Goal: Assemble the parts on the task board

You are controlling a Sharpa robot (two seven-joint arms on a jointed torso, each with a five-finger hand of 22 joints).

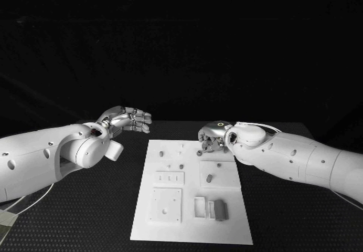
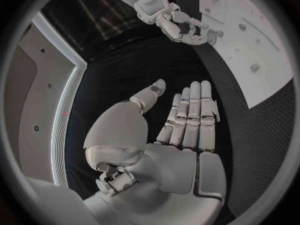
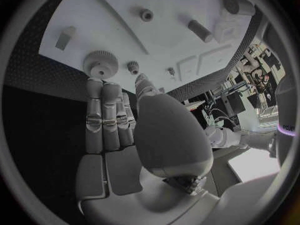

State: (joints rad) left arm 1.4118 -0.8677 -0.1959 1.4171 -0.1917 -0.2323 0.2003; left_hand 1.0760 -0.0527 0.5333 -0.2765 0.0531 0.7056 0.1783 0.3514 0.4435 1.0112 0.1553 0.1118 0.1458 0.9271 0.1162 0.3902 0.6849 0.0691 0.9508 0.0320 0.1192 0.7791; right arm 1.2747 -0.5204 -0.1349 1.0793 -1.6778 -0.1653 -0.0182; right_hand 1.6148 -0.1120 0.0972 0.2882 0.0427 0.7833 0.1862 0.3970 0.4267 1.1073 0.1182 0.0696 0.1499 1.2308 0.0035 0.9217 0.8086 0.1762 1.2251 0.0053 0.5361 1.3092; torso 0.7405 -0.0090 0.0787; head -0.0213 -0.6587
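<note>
The white task board (image 1: 189, 231) lies lengthwise in the middle of the table. My right hand (image 1: 213, 137) hovers at its far right corner with the fingers pointing down. In the right wrist view its fingers (image 3: 103, 110) lie straight and together, their tips at the edge of a large grey gear (image 3: 100, 63). A small gear (image 3: 132, 66) sits beside it on the board (image 3: 125, 25). I cannot tell whether the tips touch the large gear. My left hand (image 1: 128, 119) is raised left of the board's far end, fingers (image 2: 190, 117) stretched out, thumb apart, holding nothing.
Short grey pegs (image 1: 161, 154) (image 1: 219, 165) stand on the board's far half. Two grey blocks (image 1: 219, 209) rest near its front right, beside raised white plates (image 1: 166, 205). Black table surface (image 1: 91, 210) runs along both sides of the board.
</note>
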